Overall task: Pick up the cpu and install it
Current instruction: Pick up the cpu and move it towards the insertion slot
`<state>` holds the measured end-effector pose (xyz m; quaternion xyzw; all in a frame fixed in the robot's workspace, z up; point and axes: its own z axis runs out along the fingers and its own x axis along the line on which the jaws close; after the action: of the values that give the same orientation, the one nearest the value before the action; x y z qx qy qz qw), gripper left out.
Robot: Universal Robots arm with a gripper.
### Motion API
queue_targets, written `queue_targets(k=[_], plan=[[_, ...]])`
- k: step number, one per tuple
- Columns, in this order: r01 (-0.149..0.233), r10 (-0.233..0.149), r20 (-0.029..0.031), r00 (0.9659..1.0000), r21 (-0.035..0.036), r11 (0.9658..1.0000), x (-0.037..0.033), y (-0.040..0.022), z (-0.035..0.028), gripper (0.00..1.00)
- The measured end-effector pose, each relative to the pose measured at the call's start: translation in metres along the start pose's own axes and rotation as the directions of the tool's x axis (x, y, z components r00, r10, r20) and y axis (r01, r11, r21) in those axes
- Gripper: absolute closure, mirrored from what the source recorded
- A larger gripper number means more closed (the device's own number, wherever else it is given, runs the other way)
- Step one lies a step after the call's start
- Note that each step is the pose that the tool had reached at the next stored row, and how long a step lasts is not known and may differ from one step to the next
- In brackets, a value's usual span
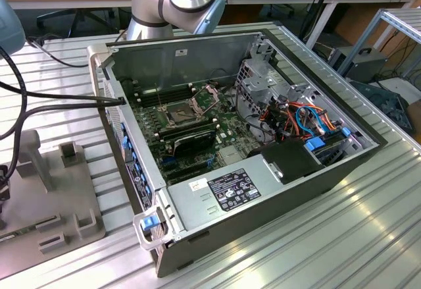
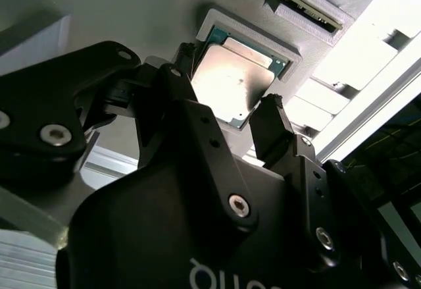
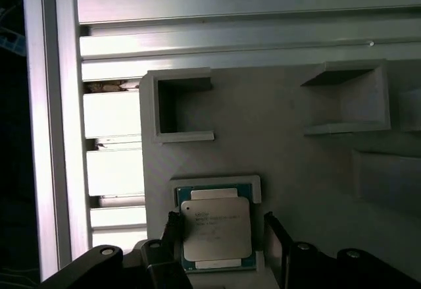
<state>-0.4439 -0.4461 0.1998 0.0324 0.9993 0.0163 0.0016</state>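
Straddling the cpu (image 3: 216,233) in its grey tray (image 3: 296,151), the hand (image 3: 222,226) hangs released; raised holder walls (image 3: 177,108) stand nearby.

Your work surface is a ribbed metal table (image 1: 368,236), with long slats running across it. In the middle you have an open computer case (image 1: 276,216) sitting directly on the slats. Just beside it, at the exterior view's left, a flat grey tray (image 1: 59,197) with raised holders rests on the table. Black cables (image 1: 79,97) trail over the table beyond the tray and reach the case's wall.
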Motion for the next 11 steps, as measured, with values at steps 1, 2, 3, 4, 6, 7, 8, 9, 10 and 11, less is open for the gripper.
queue_targets(k=[1,2,3,4,6,7,8,9,10,11], plan=[[0.012,-0.012,-0.0003,0.9999,0.0000,0.9999,0.0000,0.0000,0.0001,0.38],[0.027,-0.027,-0.0008,0.9996,-0.0001,0.9996,0.0000,0.0001,0.0001,0.38],[0.031,-0.031,-0.0010,0.9995,-0.0001,0.9995,0.0000,0.0001,0.0001,0.38],[0.031,-0.031,-0.0010,0.9995,-0.0001,0.9995,0.0001,0.0001,0.0001,0.38],[0.031,-0.031,-0.0010,0.9995,-0.0001,0.9995,0.0000,0.0001,0.0002,0.38],[0.031,-0.031,-0.0010,0.9995,-0.0001,0.9995,0.0001,0.0000,0.0003,0.38],[0.032,-0.032,-0.0010,0.9995,-0.0001,0.9995,0.0001,0.0000,0.0006,0.38],[0.031,-0.031,-0.0010,0.9995,-0.0001,0.9995,0.0002,0.0002,0.0008,0.38],[0.031,-0.031,-0.0010,0.9995,-0.0001,0.9995,0.0002,0.0004,0.0012,0.38],[0.031,-0.031,-0.0010,0.9995,0.0000,0.9995,0.0003,0.0004,0.0014,0.38]])
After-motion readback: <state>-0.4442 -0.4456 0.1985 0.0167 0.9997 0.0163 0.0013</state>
